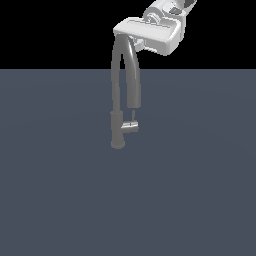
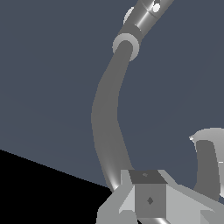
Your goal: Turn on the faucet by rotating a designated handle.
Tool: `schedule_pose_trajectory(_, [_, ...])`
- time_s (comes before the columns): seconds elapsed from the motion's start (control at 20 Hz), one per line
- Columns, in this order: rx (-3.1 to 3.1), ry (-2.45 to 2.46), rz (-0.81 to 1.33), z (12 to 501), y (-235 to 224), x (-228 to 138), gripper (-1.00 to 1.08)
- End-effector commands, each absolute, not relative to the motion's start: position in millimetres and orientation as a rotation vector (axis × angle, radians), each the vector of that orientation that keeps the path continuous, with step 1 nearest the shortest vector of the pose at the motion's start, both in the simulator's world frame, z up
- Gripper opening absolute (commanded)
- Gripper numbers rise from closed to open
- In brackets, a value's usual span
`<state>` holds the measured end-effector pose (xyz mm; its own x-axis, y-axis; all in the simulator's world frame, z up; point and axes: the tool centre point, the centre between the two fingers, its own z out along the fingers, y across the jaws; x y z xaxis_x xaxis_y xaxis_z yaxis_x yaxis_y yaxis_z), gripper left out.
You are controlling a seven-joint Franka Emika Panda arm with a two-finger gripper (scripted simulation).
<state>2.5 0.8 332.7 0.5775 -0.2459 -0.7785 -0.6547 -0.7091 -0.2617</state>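
The tall dark grey faucet (image 1: 118, 100) stands on the blue-grey floor, its arched spout curving over to an outlet on the exterior view's right. The small silver handle (image 1: 130, 127) juts sideways from the lower body, a thin pin rising from it. My white gripper (image 1: 135, 43) sits right at the top of the arch, far above the handle, its fingertips mostly hidden there. In the wrist view the spout (image 2: 107, 118) runs down to the base, where the shiny handle (image 2: 146, 13) shows. The gripper (image 2: 149, 192) fingers appear together as one block, holding nothing.
A flat blue-grey floor (image 1: 200, 190) spreads all around the faucet, with a black background behind it. No other objects are in view.
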Motion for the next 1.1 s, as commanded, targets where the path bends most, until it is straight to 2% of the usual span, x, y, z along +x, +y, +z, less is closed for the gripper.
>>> schedule_pose_trajectory(0.0, [-2.211,0.750,1.047,320,-1,13,-1.00])
schedule_pose_trajectory(1.05, [-1.602,1.011,1.336,184,-14,77,-1.00])
